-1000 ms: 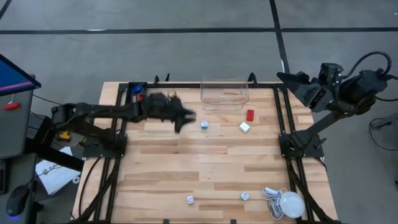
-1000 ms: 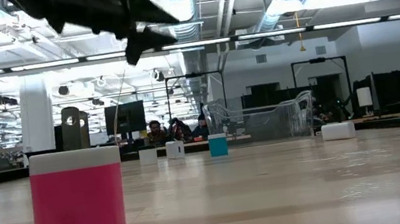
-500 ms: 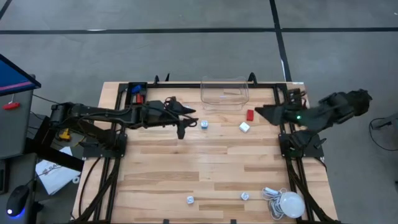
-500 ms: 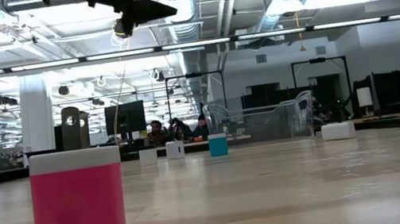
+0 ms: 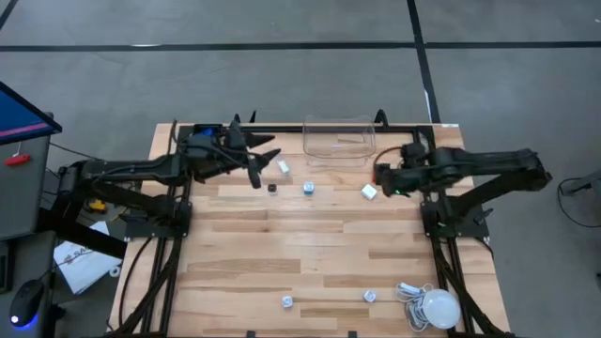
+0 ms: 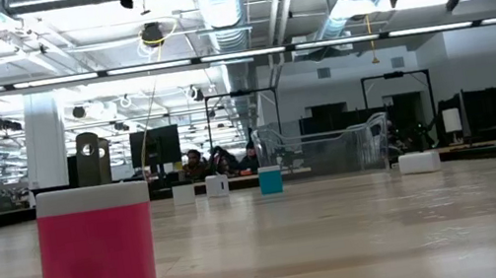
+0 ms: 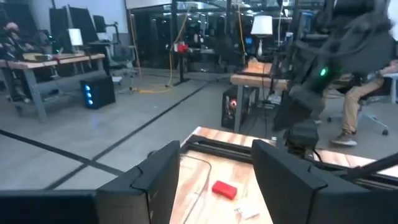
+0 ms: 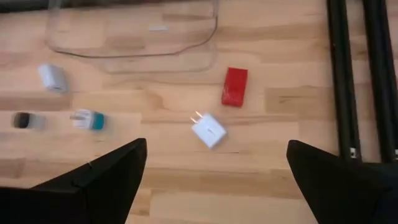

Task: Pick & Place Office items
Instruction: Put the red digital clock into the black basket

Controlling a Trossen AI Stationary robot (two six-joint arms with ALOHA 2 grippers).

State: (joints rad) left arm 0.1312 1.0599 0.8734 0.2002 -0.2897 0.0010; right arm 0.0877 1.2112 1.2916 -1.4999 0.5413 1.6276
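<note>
The office items lie scattered on the wooden table. Near the far edge are a red block (image 8: 234, 86), a white plug (image 8: 208, 130), a blue-and-white piece (image 8: 87, 119), a black piece (image 8: 25, 121) and a white piece (image 8: 53, 77). My right gripper (image 5: 386, 176) hovers open above the red block (image 5: 378, 173) and the white plug (image 5: 369, 192), touching nothing. My left gripper (image 5: 263, 164) is open and raised near the far-left corner, beside the white piece (image 5: 283, 166) and the black piece (image 5: 272, 187). Two silvery pieces (image 5: 287, 301) (image 5: 370, 296) rest near the near edge.
A clear plastic container (image 5: 339, 141) stands at the middle of the far edge. The big white bulb with its coiled cable (image 5: 437, 308) sits in the near-right corner. Black frame rails (image 5: 424, 188) run along the left and right sides. A pink block with a white top (image 6: 96, 248) stands close to the low camera.
My right arm has swung in from beyond the far-right corner and now reaches over the table, its gripper above the red block. My left gripper has risen and drawn back toward the far-left corner; the white and black pieces now show where it hovered.
</note>
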